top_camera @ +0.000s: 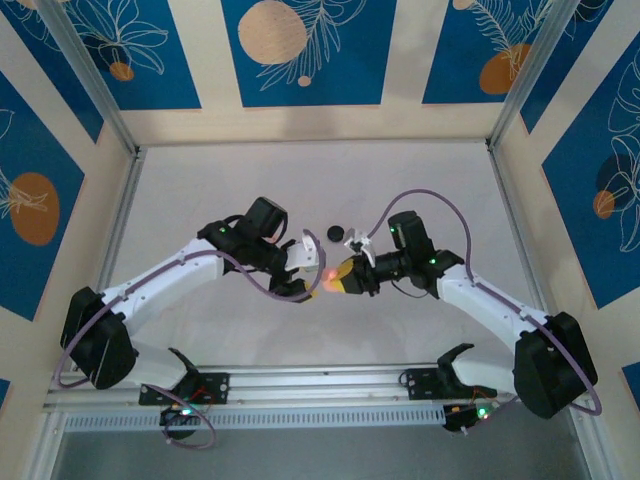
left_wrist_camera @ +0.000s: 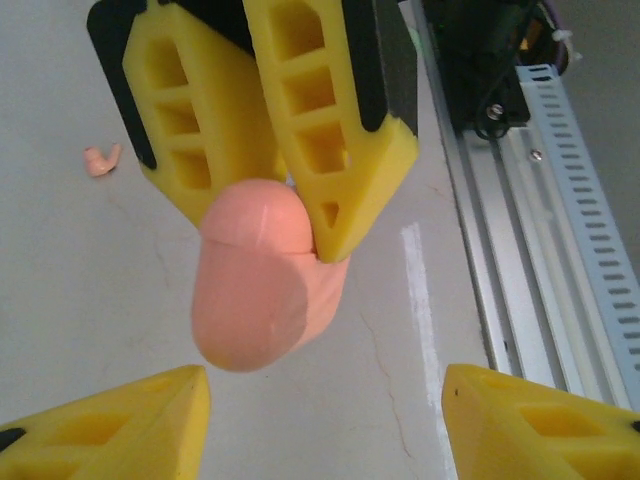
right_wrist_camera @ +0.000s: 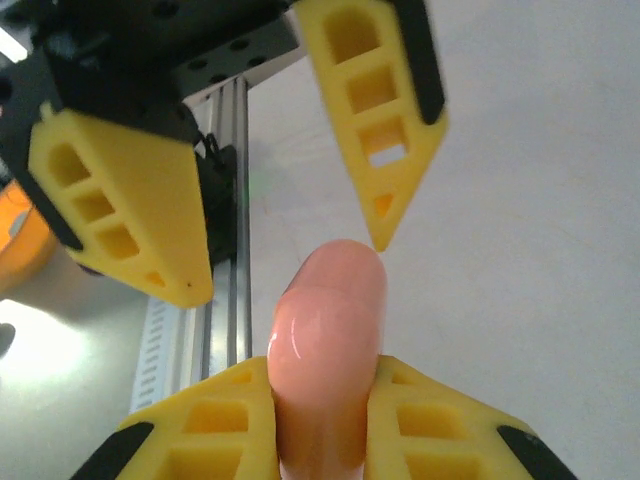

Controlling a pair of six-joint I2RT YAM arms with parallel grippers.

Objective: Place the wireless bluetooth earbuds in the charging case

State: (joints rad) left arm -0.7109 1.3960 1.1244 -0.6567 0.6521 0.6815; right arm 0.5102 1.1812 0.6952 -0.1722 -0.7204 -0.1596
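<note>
My right gripper [right_wrist_camera: 322, 378] is shut on the salmon-pink charging case [right_wrist_camera: 330, 330], which is closed and sticks out beyond the yellow fingertips. The two grippers meet nose to nose above the table's middle, with the case [top_camera: 329, 277] between them. My left gripper [left_wrist_camera: 325, 385] is open, its fingers [right_wrist_camera: 385, 190] standing apart on either side of the case's free end [left_wrist_camera: 255, 290]; one tip is very close to the case. A pale pink earbud [left_wrist_camera: 102, 160] lies on the table beyond the case. The dark earbud is out of view.
A black round disc [top_camera: 335, 232] lies on the table just behind the grippers. The aluminium rail [left_wrist_camera: 560, 220] with the arm bases runs along the near edge. Frame posts and patterned walls enclose the white table [top_camera: 420, 180].
</note>
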